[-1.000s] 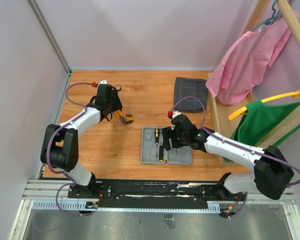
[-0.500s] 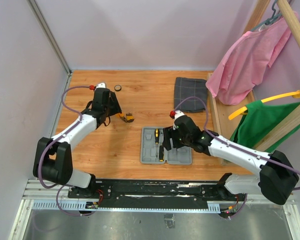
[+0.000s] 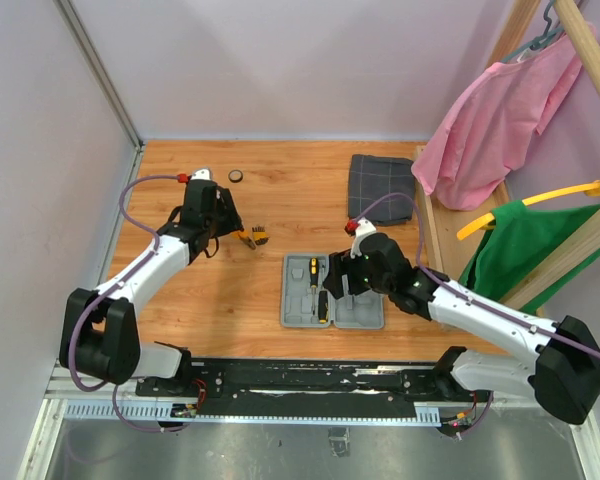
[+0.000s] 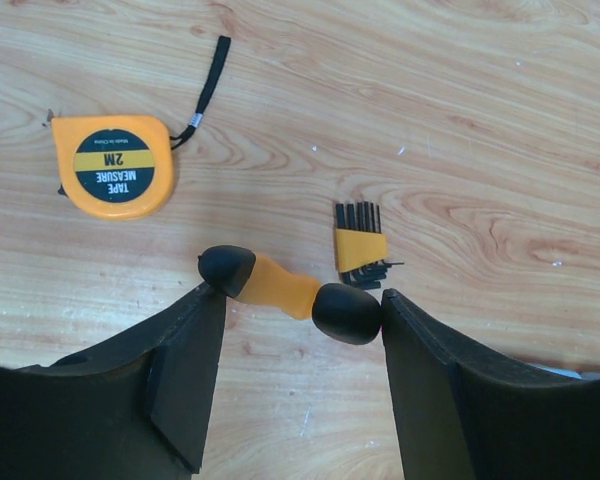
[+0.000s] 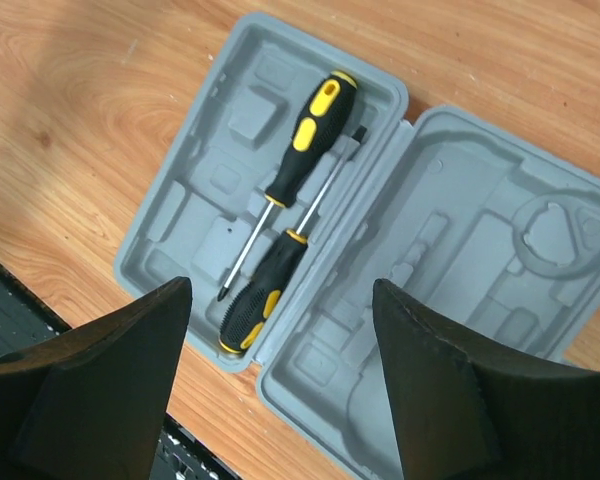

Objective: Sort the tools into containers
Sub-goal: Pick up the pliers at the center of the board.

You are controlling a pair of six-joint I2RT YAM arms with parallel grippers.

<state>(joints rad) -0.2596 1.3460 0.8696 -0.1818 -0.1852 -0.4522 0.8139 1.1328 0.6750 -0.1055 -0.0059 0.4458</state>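
In the left wrist view my left gripper (image 4: 293, 300) is closed on the two black ends of a stubby orange-and-black handle (image 4: 280, 288), holding it above the wood. A small orange hex key set (image 4: 360, 245) lies just beyond it and an orange tape measure (image 4: 113, 178) to the far left. My right gripper (image 5: 280, 370) is open and empty above the open grey tool case (image 5: 460, 260). Two yellow-and-black screwdrivers (image 5: 305, 140) (image 5: 260, 300) lie in its left half. From above, the case (image 3: 365, 310) is in front of the right gripper (image 3: 338, 283), and the left gripper (image 3: 225, 230) is at the back left.
A dark grey checked cloth (image 3: 380, 188) lies folded at the back. A wooden rack with pink (image 3: 490, 120) and green (image 3: 525, 245) garments stands at the right. Purple walls close off the left and back. A black rail (image 3: 310, 375) runs along the near edge.
My left gripper has drawn back toward the near side, still hiding the tape measure from above. My right gripper has risen slightly over the case. The tools on the table have not moved.
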